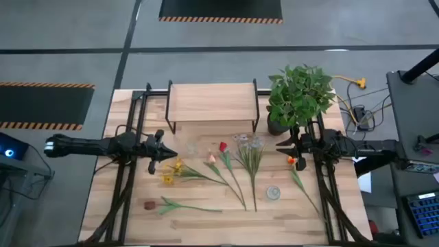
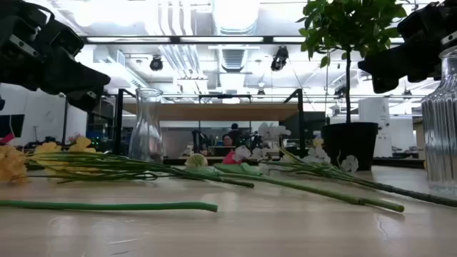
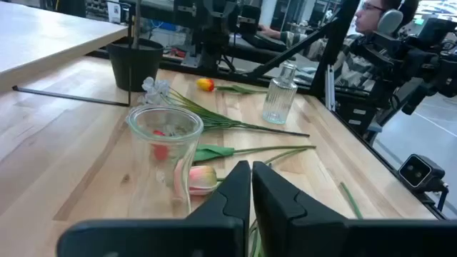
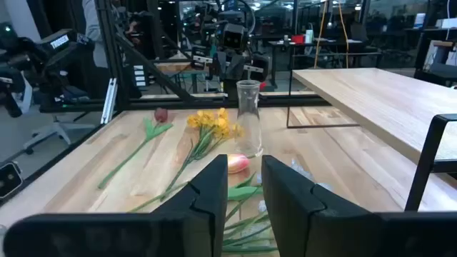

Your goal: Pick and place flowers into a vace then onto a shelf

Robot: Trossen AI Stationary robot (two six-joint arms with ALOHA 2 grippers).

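Picking step, nothing lifted yet. My left fingers (image 3: 251, 187) pressed together, empty, glass vase (image 3: 164, 153) just ahead. My right fingers (image 4: 245, 187) slightly parted, empty. Flowers (image 1: 226, 168) lie on bench (image 1: 206, 219) between both. Shelf (image 1: 212, 103) bare beyond. Next: open wider, drop onto one stem.

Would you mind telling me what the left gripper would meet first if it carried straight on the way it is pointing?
Most likely the clear glass vase, which stands just ahead of the shut left gripper, slightly off-centre; depth is hard to judge.
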